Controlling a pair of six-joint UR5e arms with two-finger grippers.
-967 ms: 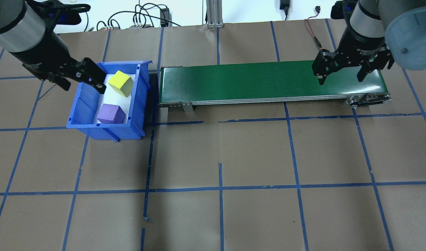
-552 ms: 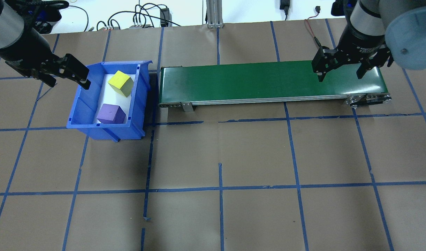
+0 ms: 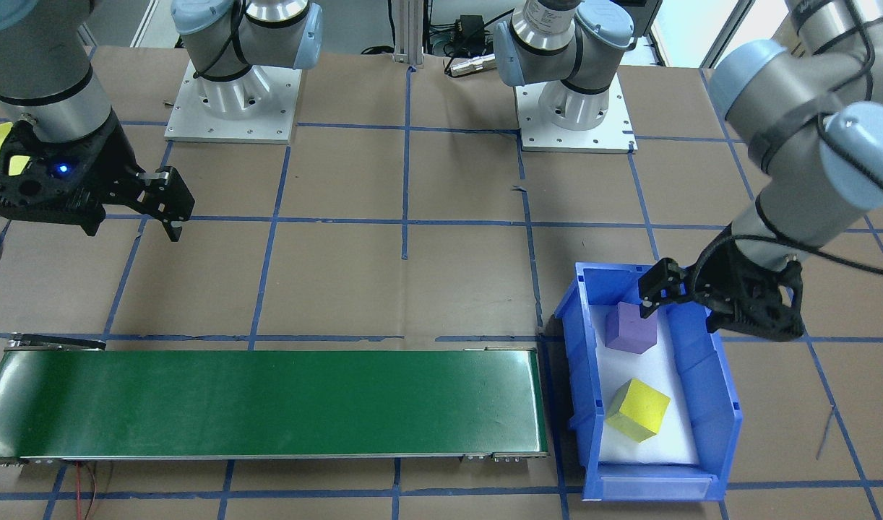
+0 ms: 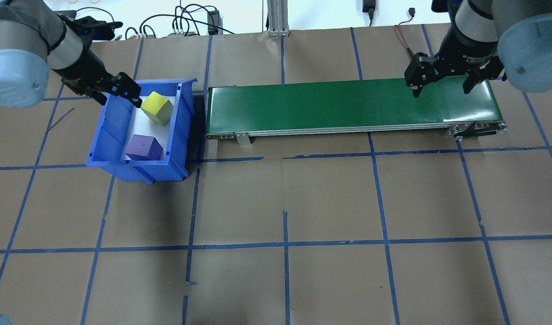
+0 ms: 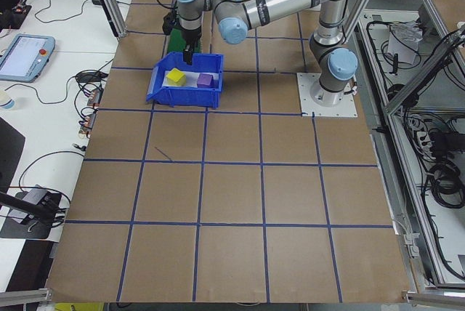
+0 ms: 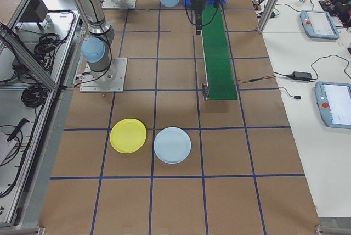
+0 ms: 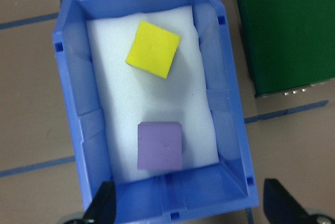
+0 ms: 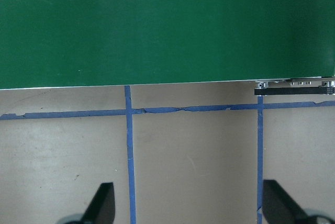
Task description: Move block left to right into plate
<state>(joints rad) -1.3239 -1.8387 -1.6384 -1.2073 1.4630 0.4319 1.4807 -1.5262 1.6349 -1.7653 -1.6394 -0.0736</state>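
The brown table (image 4: pixel 285 198) is crossed by blue tape lines. On it lies the long green conveyor belt (image 4: pixel 348 106), the landmark here. Touching or just off the belt's end on the robot's left sits a blue bin (image 4: pixel 109 135) lined with white foam (image 7: pixel 152 103).

Well away from the belt's other end, on the table toward the robot's side, lie a yellow plate (image 6: pixel 128 135) and a pale blue plate (image 6: pixel 172 145), just beside each other.

The left gripper (image 3: pixel 655 292) hangs over the bin's end nearer the robot, fingers spread wide with nothing between them. The right gripper (image 4: pixel 441 81) hangs over the table on the robot's side of the belt, toward the belt's end on the robot's right, likewise spread and empty.

Inside the bin rest two blocks, apart from each other. The yellow block (image 7: pixel 153 49) sits tilted toward the far end of the bin. The purple block (image 7: pixel 160 145) sits toward the end nearer the robot, close to the left gripper's fingertip (image 3: pixel 647 307) in the front-facing view.
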